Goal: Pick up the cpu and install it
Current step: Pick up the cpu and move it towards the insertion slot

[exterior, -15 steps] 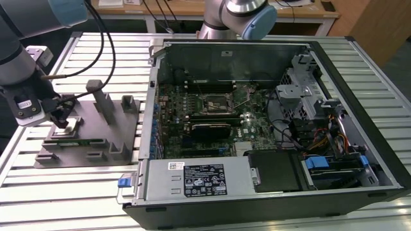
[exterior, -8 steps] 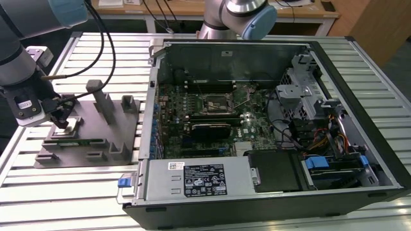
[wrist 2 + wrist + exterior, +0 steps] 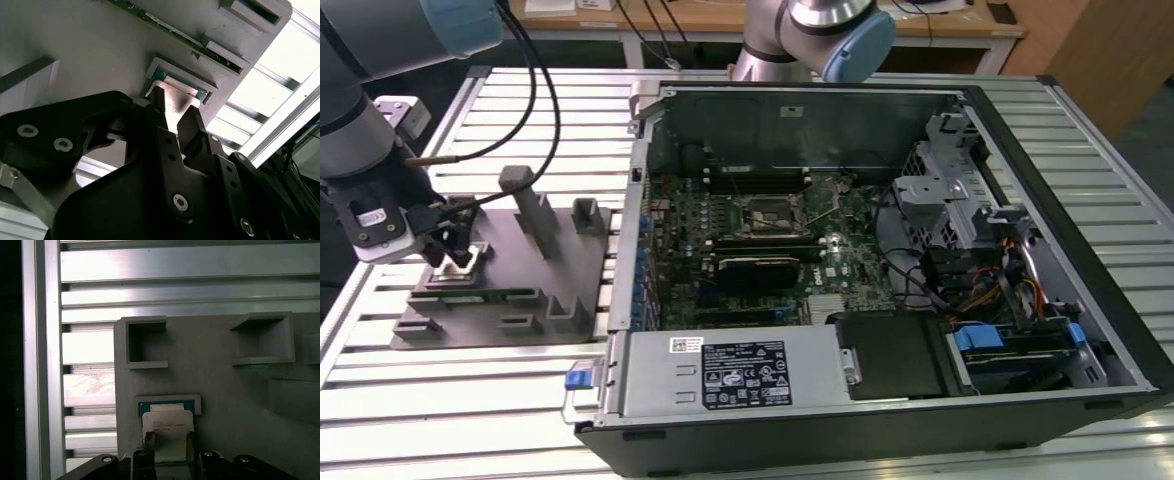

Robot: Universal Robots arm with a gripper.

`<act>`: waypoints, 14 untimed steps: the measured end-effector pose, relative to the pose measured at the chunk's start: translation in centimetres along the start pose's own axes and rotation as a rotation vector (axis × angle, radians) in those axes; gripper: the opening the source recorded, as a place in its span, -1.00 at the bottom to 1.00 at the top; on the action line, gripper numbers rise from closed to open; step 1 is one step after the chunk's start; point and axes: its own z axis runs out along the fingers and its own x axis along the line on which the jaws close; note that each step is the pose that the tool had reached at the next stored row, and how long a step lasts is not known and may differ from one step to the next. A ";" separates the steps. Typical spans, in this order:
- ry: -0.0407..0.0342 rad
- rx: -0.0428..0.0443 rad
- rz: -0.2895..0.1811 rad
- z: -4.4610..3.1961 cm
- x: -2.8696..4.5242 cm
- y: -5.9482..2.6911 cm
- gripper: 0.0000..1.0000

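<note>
Cpu [image 3: 167, 426] is sitting in a holder [image 3: 507, 322] pocket on the tabletop [image 3: 454, 410], at the exterior view's left; tool [image 3: 450, 258] is hanging directly over it, grip impossible to tell. Rightward, socket [image 3: 765, 212] is waiting: lift-out and install both appear outstanding.

One cpu [image 3: 167, 432], one memory stick [image 3: 487, 294], one grey holder [image 3: 480, 325], one computer case [image 3: 787, 130].

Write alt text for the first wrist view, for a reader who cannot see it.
A black gripper is down at a silvery square cpu lying in a shallow pocket of a grey holder plate. Two box-shaped pockets stand further along the plate, which rests on a ribbed aluminium table.
</note>
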 end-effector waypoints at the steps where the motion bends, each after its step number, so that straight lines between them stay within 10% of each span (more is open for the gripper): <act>1: 0.0000 0.0000 0.000 0.00 0.00 0.00 -0.18; 7: 0.0000 0.0000 0.000 0.00 0.00 0.00 0.29; 14: -0.0001 0.0000 0.000 0.33 0.00 -0.01 0.29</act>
